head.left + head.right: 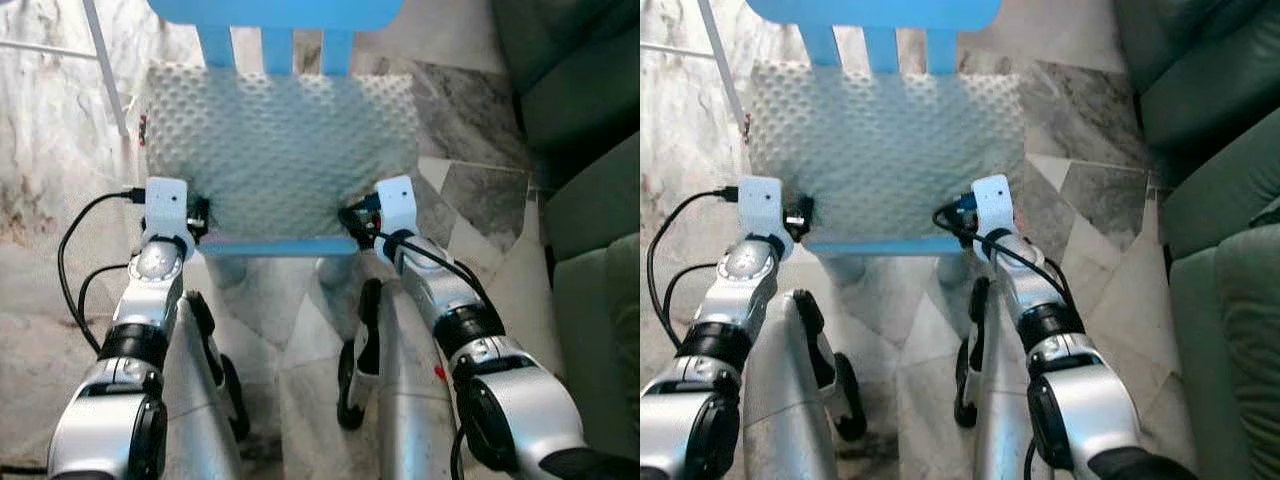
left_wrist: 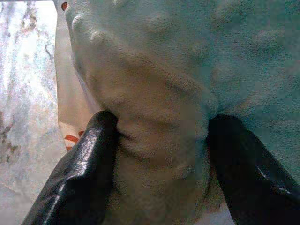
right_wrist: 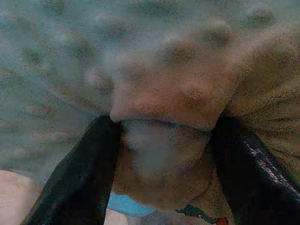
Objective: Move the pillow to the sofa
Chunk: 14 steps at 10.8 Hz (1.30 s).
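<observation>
A pale mint pillow (image 1: pixel 275 150) with a bumpy surface lies on the seat of a blue chair (image 1: pixel 270 245). My left gripper (image 1: pixel 195 215) holds the pillow's near left corner, and in the left wrist view its two black fingers (image 2: pixel 79 168) pinch a fold of the pillow (image 2: pixel 159 117). At the near right corner my right gripper (image 1: pixel 355 215) is shut on the pillow (image 3: pixel 164 108), the fabric bunched between its fingers (image 3: pixel 75 173). A dark green sofa (image 1: pixel 1220 200) stands at the right.
The chair's blue back slats (image 1: pixel 275 45) rise behind the pillow. A white metal pole (image 1: pixel 105 65) leans at the far left. Marble floor (image 1: pixel 470 200) lies between the chair and the sofa. Black cables (image 1: pixel 75 260) loop off my left arm.
</observation>
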Tool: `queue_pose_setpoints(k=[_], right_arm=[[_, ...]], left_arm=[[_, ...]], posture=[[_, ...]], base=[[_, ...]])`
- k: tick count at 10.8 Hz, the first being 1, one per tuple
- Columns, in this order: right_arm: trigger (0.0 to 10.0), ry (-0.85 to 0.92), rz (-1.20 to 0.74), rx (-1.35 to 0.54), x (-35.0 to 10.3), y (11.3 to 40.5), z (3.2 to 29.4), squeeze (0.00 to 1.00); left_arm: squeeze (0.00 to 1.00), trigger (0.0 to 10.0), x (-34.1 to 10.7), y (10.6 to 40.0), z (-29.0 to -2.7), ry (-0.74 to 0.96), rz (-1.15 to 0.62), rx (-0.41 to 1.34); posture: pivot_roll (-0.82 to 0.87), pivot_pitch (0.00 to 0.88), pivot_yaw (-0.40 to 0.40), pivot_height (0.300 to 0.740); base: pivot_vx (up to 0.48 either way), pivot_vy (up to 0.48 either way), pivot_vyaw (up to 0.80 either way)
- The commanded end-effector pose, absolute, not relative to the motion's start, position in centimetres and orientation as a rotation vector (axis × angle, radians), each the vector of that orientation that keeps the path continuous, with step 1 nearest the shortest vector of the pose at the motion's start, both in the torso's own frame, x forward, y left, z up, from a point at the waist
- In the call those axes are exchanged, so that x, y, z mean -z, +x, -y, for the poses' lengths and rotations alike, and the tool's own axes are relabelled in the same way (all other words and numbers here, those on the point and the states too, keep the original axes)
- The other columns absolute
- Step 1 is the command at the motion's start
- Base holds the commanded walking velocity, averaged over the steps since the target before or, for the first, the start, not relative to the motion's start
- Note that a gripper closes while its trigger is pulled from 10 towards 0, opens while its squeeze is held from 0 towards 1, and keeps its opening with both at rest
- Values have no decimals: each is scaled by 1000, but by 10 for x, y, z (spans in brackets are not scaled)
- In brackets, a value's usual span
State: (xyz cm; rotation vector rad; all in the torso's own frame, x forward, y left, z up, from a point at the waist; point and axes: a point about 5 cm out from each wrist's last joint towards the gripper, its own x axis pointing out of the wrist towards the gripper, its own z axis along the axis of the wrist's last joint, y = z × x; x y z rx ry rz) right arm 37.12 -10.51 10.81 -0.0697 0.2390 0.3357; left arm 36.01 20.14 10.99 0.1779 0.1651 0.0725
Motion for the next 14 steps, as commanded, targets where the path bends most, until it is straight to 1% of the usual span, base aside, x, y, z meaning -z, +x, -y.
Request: queue_pose_setpoints(k=[1, 3, 9, 12, 14], right_arm=[[0, -38, -315, -299, -91, 366, 116, 0], [0, -17, -326, -281, -88, 366, 120, 0], [0, -8, -319, -283, -89, 368, 119, 0], [0, -42, -313, -283, -81, 363, 124, 0], [0, -24, -179, -266, -91, 362, 128, 0]], left_arm=[[0, 0, -94, 356, -197, 173, -240, -41], [0, 0, -97, 360, -196, 176, -239, -40], [0, 0, -97, 362, -198, 187, -240, -72], [0, 0, -88, 356, -201, 183, -235, -122], [0, 0, -95, 350, -205, 195, -134, -167]], posture=[[-50, 424, -102, 521], [-49, 411, -102, 521], [-43, 374, -102, 521], [-32, 261, -97, 521], [-27, 175, -86, 521]], base=[[0, 0, 0], [0, 0, 0], [0, 0, 0], [0, 0, 0], [0, 0, 0]])
